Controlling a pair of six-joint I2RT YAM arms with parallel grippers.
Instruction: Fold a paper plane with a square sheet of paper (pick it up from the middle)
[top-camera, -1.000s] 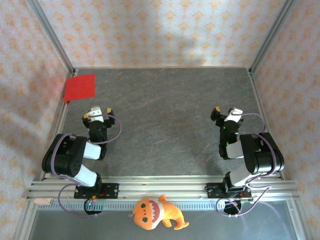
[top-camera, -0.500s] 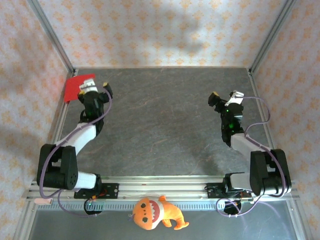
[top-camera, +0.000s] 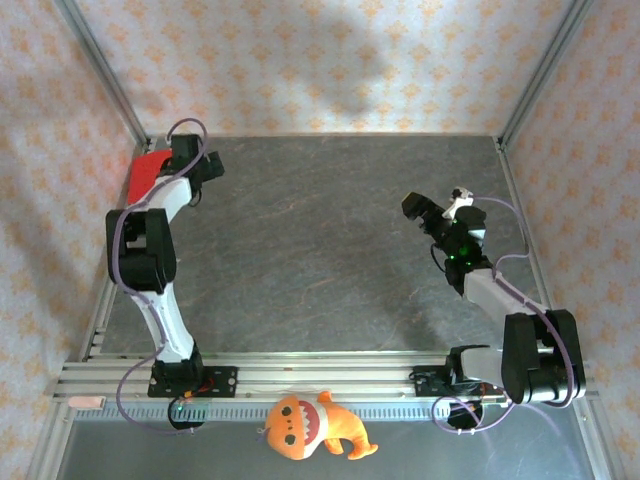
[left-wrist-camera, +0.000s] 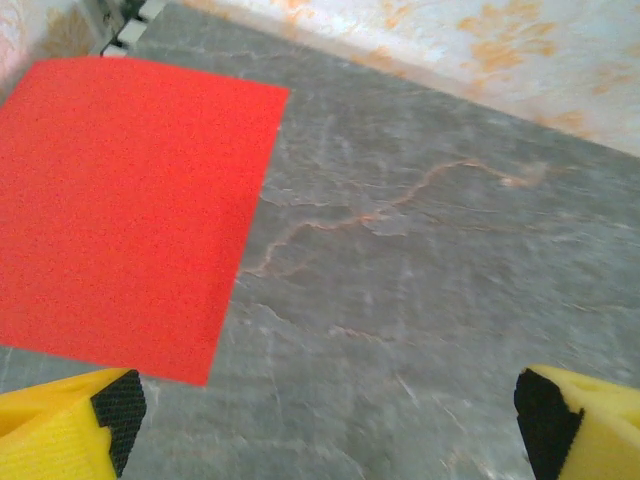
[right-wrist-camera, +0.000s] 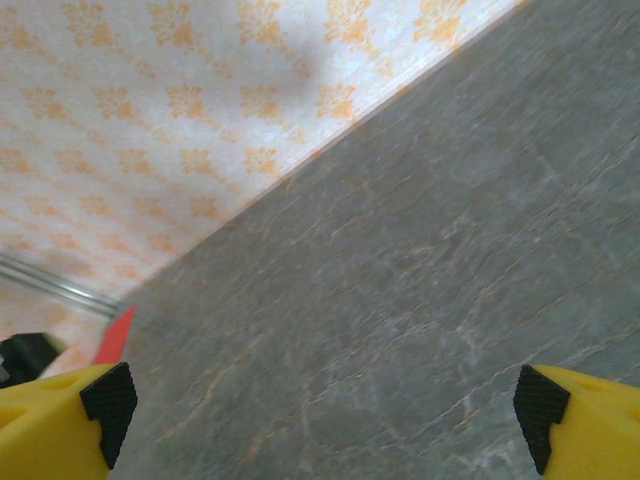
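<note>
- Left gripper (top-camera: 188, 158) reaches into the upper left of the top view, over the far-left corner of the table (top-camera: 330, 250). In its own wrist view the left gripper (left-wrist-camera: 330, 430) has its yellow fingers (left-wrist-camera: 60, 430) at the two bottom corners of the frame, jaws spread wide with nothing between them.
- Right gripper (top-camera: 437, 203) sits right of centre in the top view, above bare table. Its jaws are also wide apart and empty; in the top view the right gripper (right-wrist-camera: 320, 410) points toward the upper left.
- From above, the square sheet of paper (top-camera: 145, 172) is a red patch in the upper left, partly hidden under the left arm.
- The left wrist view gives the sheet (left-wrist-camera: 120, 200) as flat and uncreased, with straight right and near edges. Its near edge lies just above the left finger pad.
- The right wrist view catches the sheet (right-wrist-camera: 115, 335) as a thin red sliver at the left, at the foot of the patterned wall (right-wrist-camera: 150, 120).
- The sheet's left side lies close to the table's left edge and wall; open grey table stretches to its right and across the middle.
- An orange plush toy (top-camera: 310, 425) lies at the bottom centre, beyond the table's near rail.
</note>
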